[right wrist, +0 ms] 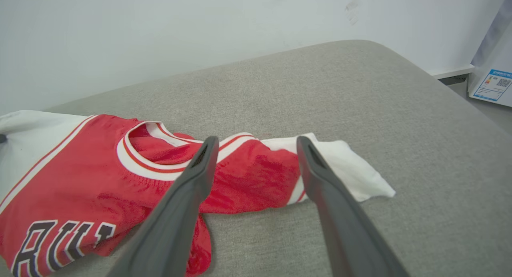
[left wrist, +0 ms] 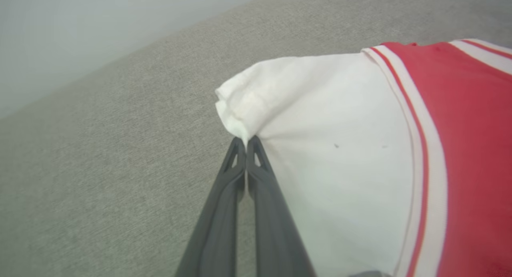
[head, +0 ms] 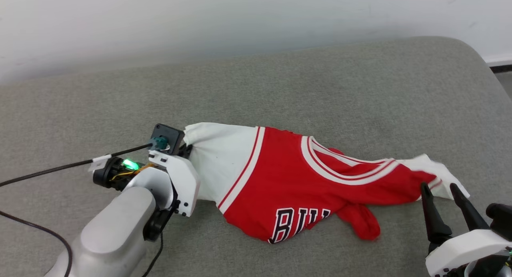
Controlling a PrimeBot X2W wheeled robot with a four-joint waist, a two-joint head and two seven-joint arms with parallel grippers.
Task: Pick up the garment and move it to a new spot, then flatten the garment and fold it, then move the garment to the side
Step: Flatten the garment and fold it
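The garment [head: 288, 177] lies crumpled on a grey cushioned surface [head: 320, 81], red with white sleeves, striped collar trim and black letters showing at its near edge. My left gripper [head: 186, 150] is shut on the hem of the white left sleeve [left wrist: 340, 121], its fingertips [left wrist: 254, 146] pinching the bunched cloth. My right gripper [head: 439, 186] stands open just before the other white sleeve [right wrist: 352, 169], its fingers [right wrist: 200, 169] apart above the red shoulder of the garment [right wrist: 80, 165], nothing between them.
A white wall [head: 200, 21] runs behind the surface. The rounded right corner of the surface [head: 480, 57] drops to the floor, where a white box with a label [right wrist: 494, 83] stands. A black cable [head: 48, 171] trails from my left wrist.
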